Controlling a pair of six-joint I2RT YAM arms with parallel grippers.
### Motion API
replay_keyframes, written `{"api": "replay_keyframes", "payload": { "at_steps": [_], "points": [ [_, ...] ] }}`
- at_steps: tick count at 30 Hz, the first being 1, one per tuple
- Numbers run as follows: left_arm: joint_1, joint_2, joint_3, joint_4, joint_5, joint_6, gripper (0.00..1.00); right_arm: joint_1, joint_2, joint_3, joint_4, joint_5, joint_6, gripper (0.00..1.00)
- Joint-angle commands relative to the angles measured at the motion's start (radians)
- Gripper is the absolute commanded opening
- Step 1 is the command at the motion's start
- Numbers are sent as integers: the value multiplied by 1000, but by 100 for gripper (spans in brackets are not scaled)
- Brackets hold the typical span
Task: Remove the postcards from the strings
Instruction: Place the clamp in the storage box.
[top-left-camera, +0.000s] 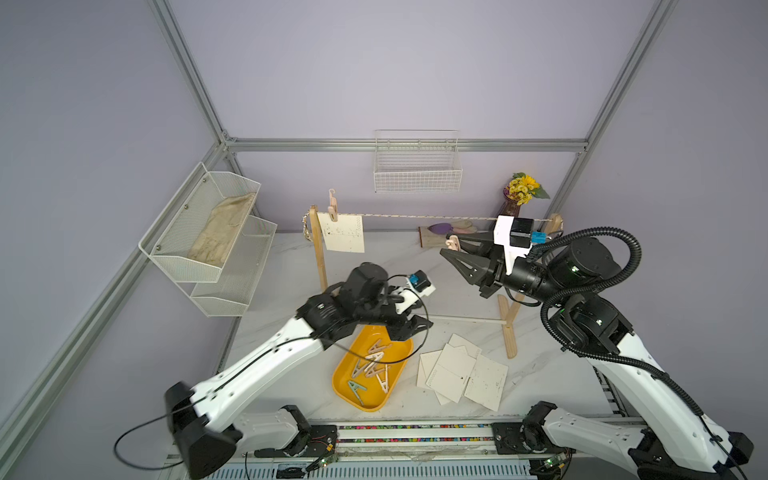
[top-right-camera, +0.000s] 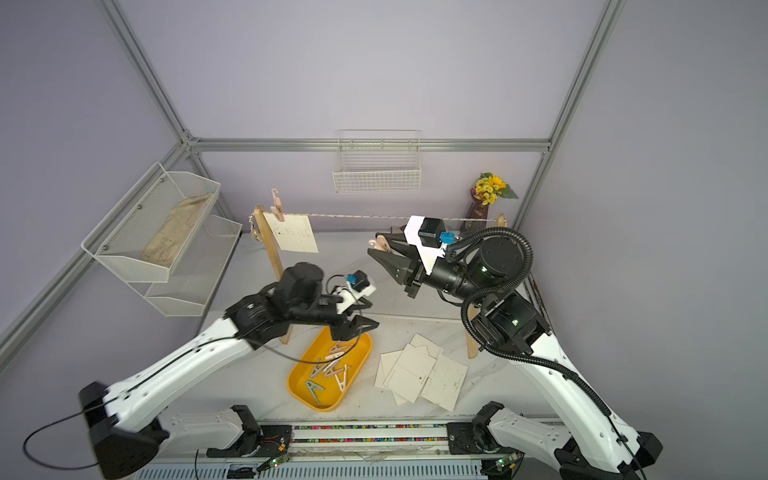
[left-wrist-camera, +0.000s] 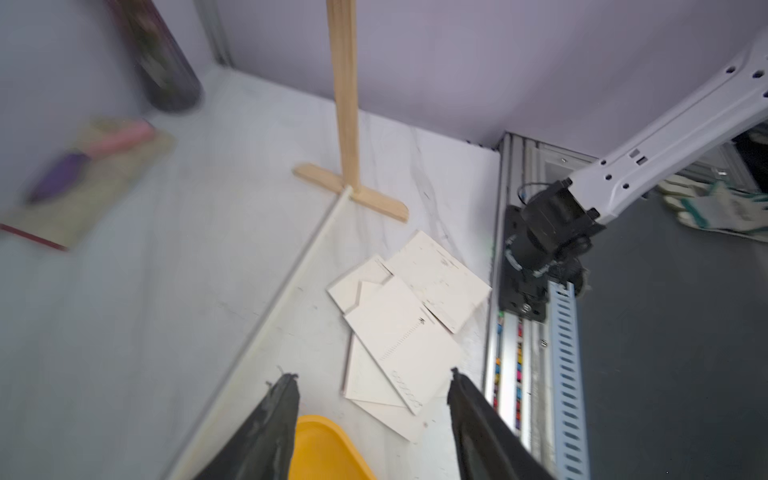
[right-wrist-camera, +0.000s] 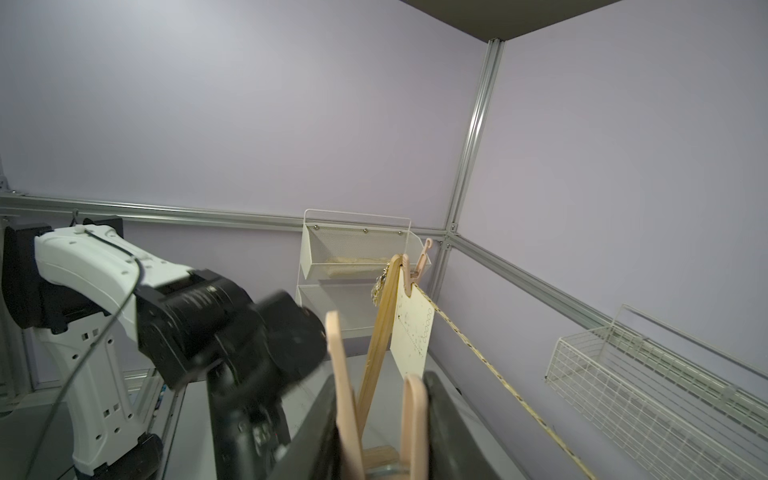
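One cream postcard (top-left-camera: 344, 232) hangs at the left end of the string (top-left-camera: 424, 216), pinned by a pink clothespin (top-left-camera: 332, 208); the right wrist view shows this postcard (right-wrist-camera: 411, 328) and the string (right-wrist-camera: 478, 353) too. Several loose postcards (top-left-camera: 461, 372) lie in a pile on the table, also seen in the left wrist view as a pile (left-wrist-camera: 403, 328). My left gripper (top-left-camera: 415, 328) hangs open and empty over the far end of the yellow tray (top-left-camera: 337, 374). My right gripper (top-left-camera: 448, 247) is shut on a pink clothespin (right-wrist-camera: 340, 374), held in the air just in front of the string's right part.
Several clothespins lie in the tray. Wooden posts (top-left-camera: 319, 253) with feet stand on the table, joined by a white rod (top-left-camera: 465, 319). A mesh shelf (top-left-camera: 208, 232) hangs left, a wire basket (top-left-camera: 417, 166) on the back wall, a flower vase (top-left-camera: 521, 191) back right.
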Motion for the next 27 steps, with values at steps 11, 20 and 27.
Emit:
{"api": "replay_keyframes", "payload": {
  "at_steps": [11,20,27],
  "points": [
    [1,-578,-355,441,-903,308,91,61,224,-147,111,-213,71,36],
    [3,-498,-316,576,-945,390,96,236,491,-263,206,-82,85,49],
    [67,-348,-110,313,-732,277,96,237,456,-283,241,21,79,66]
  ]
}}
